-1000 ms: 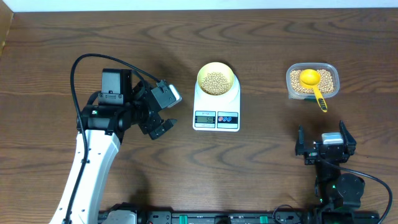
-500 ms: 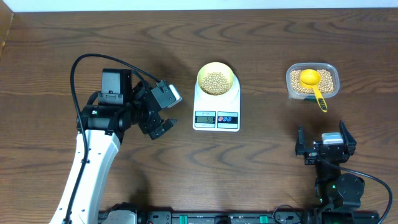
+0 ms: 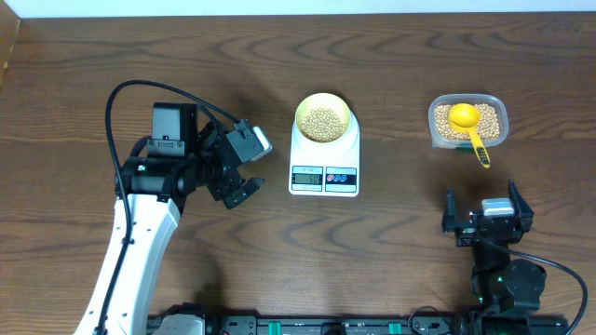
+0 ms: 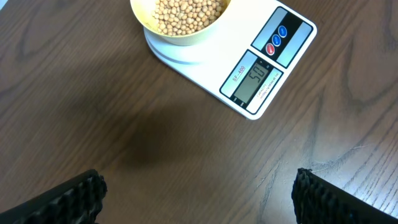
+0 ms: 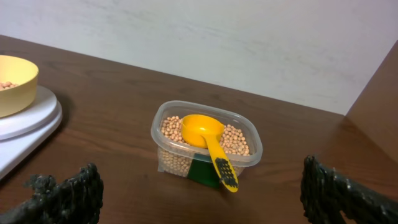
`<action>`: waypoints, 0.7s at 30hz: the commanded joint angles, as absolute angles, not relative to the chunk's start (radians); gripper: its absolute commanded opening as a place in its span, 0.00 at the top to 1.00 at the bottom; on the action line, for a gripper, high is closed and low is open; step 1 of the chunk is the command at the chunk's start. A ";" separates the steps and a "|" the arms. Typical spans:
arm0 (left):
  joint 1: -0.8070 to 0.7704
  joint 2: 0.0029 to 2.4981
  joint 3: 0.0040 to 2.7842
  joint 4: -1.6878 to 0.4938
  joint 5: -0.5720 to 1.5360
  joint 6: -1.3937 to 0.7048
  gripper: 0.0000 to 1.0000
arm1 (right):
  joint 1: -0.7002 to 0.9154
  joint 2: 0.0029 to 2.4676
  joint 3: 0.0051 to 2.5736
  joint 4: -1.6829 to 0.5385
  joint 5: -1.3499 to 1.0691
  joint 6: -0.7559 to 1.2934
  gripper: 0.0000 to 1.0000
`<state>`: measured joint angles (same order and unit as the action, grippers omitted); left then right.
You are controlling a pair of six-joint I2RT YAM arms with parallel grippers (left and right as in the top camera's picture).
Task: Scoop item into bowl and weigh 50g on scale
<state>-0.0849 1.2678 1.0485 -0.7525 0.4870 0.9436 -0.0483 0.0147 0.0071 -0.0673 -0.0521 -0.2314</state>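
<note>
A pale yellow bowl filled with tan beans stands on the white scale, whose display is lit. More beans fill a clear tub at the right. In that tub rests a bright yellow scoop, handle over the near rim. My left gripper hangs open left of the scale, holding nothing. My right gripper is open near the table's front, below the tub, empty.
The left arm's black cable loops over the table at the left. A white wall stands behind the table's far edge. Bare wood lies between the scale and the tub.
</note>
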 commanded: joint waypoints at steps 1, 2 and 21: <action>-0.081 1.274 1.040 -0.755 0.481 0.953 0.03 | -0.047 0.007 0.006 -0.073 -0.044 -0.241 0.01; -0.081 1.274 1.040 -0.755 0.481 0.953 0.02 | -0.047 0.007 0.006 -0.073 -0.044 -0.241 0.01; -0.081 1.225 1.039 -0.744 0.498 0.946 0.02 | -0.047 0.007 0.006 -0.073 -0.044 -0.241 0.01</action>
<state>-0.0849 1.2644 1.0485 -0.7502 0.4873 0.9432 -0.0483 0.0147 0.0071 -0.0673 -0.0521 -0.2314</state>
